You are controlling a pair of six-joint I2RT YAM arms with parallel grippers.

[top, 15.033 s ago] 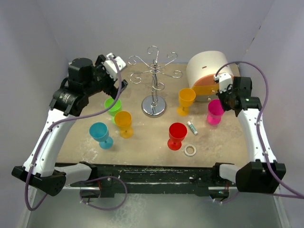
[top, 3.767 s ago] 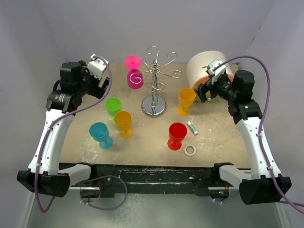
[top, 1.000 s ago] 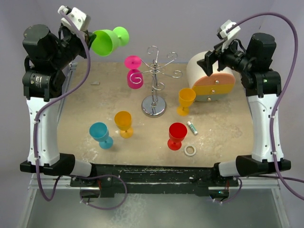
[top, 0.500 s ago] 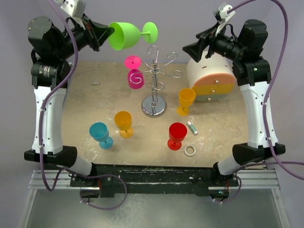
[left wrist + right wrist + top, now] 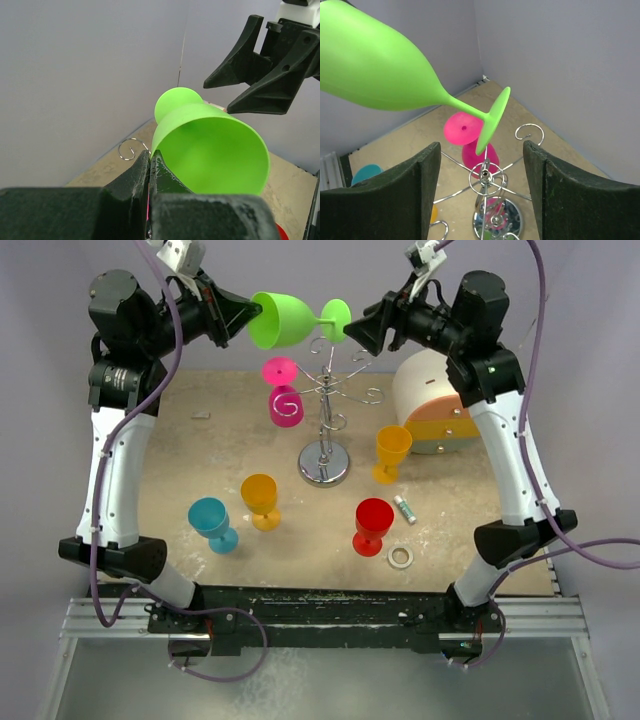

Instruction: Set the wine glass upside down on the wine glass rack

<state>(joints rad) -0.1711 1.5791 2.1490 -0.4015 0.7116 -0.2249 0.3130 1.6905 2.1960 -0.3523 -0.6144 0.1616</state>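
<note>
A lime-green wine glass [image 5: 283, 320] lies sideways in the air, high above the chrome wine glass rack [image 5: 325, 395]. My left gripper [image 5: 248, 312] is shut on the bowl's rim, with the rim pinched between the jaws [image 5: 150, 156]. The glass's foot [image 5: 336, 320] points right, toward my right gripper [image 5: 361, 332]. That gripper is open, and in its wrist view the green foot [image 5: 493, 119] hangs just beyond the gap [image 5: 481, 145] without touching either finger. A pink wine glass [image 5: 284, 400] hangs upside down on a left arm of the rack [image 5: 487, 174].
On the table stand two orange glasses [image 5: 392, 450] [image 5: 261, 495], a blue one [image 5: 211, 520] and a red one [image 5: 373, 523]. A round white-and-orange drawer box [image 5: 440, 405] sits back right. A small tube [image 5: 404, 508] and a tape ring [image 5: 401, 557] lie near the red glass.
My left arm carried the green glass right, over the rack. My right gripper swung left up to the glass's foot, and its jaws have opened.
</note>
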